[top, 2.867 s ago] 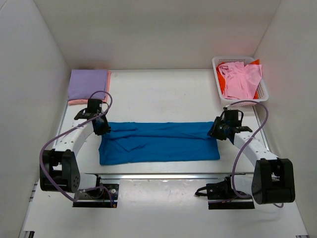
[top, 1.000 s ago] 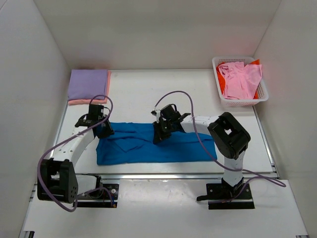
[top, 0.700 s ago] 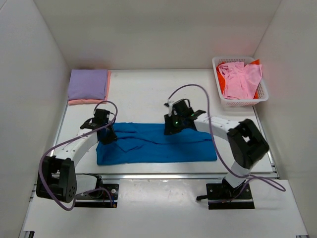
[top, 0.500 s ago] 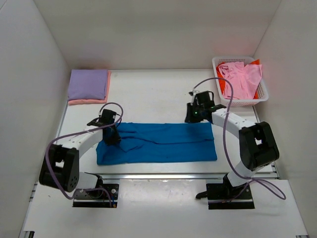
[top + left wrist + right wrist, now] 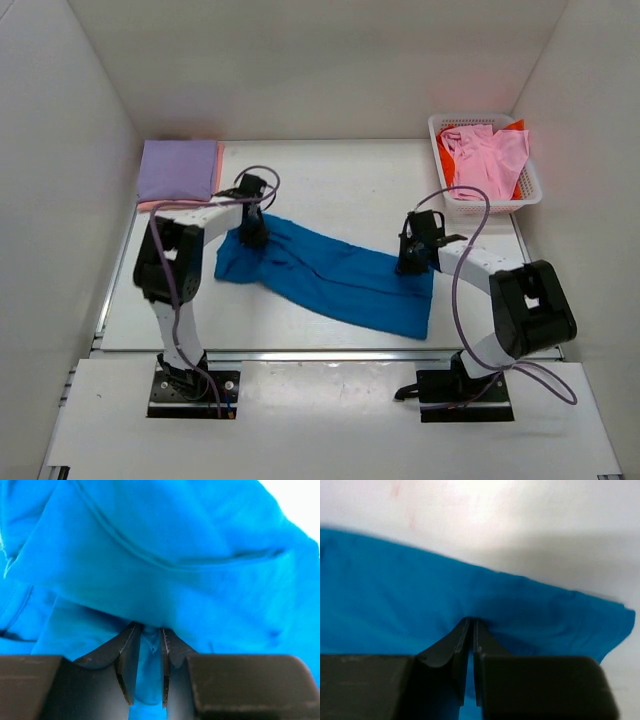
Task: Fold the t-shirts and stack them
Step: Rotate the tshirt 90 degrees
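Overhead, blue shirt (image 5: pixel 330 275): stretched in a slanting band across the middle of the bench (image 5: pixel 330 180), its left end farther back and its right end nearer.
Overhead, left claw (image 5: pixel 252 232): down on the shirt's far-left end.
Overhead, right claw (image 5: pixel 410 262): down on the shirt's far edge, near its right end.
Overhead, folded pile: a lavender shirt (image 5: pixel 178 168) lies on a salmon shirt (image 5: pixel 219 165) in the far-left corner, apart from the blue one.
Overhead, basket (image 5: pixel 490 208): it stands in the far-right corner and holds a crumpled pink shirt (image 5: pixel 485 160), with an orange-red shirt (image 5: pixel 517 127) showing behind it.
Left wrist, left claw (image 5: pixel 150 630): the fingers are drawn close, with a thin fold of the blue shirt (image 5: pixel 150 555) pinched in the narrow gap. Rumpled cloth fills the view.
Right wrist, right claw (image 5: pixel 471 622): the fingers almost meet, nipping the blue shirt (image 5: pixel 395 590) just inside its far edge. Bare bench (image 5: pixel 520 520) lies beyond.
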